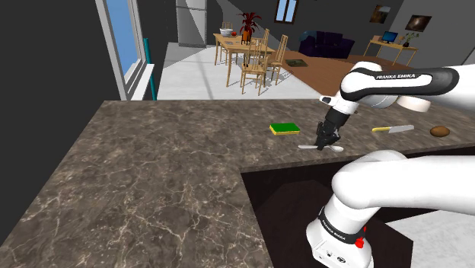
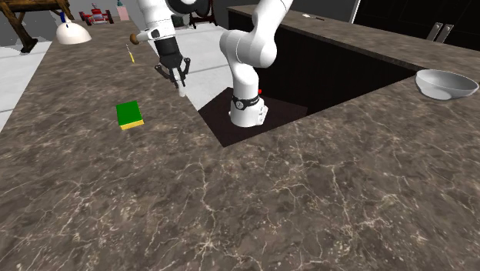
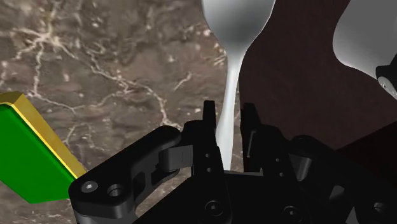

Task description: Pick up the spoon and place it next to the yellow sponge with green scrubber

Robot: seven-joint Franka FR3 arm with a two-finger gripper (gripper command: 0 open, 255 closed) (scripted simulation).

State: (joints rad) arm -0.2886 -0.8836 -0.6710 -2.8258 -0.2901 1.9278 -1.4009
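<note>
- gripper (image 3: 227, 113): pointing down at the worktop (image 1: 152, 175). Both black fingers (image 3: 208, 127) stand by the spoon handle, one on each side, with a gap still showing, so it is not clamped on it yet.
- spoon (image 3: 230, 63): plain pale grey-white. The handle sits between the open fingers. The bowl end sticks out past the fingers and overlaps the edge of the dark recess (image 3: 299, 83) in the wrist view. In the shoulder view it lies roughly level at worktop height, near the recess corner. Resting on the surface or just off it: cannot tell.
- sponge (image 1: 285, 129): flat on the worktop, green face up, yellow layer under it. It is near the spoon but apart from it, on the shoulder view's left of the gripper, touching neither.
- recess: dark-lined cutout in the worktop. The arm's base (image 2: 248, 108), white, stands in it, close to the gripper.
- knife (image 1: 393, 129): yellow handle, pale blade, flat on the worktop on the shoulder view's right of the gripper, well apart from the spoon.
- brown lump (image 1: 439, 131): rounded, just beyond the knife on the same side. Can't tell what it is.
- bowl (image 2: 442, 92): pale grey, upright on the worktop across the recess from the gripper, at the second exterior view's right.
- Beyond the worktop in the shoulder view: wooden dining table (image 1: 237, 43) with chairs (image 1: 255, 68) and a red plant (image 1: 248, 23), then a dark sofa (image 1: 331, 42) and a desk (image 1: 392, 46) by the back wall.
</note>
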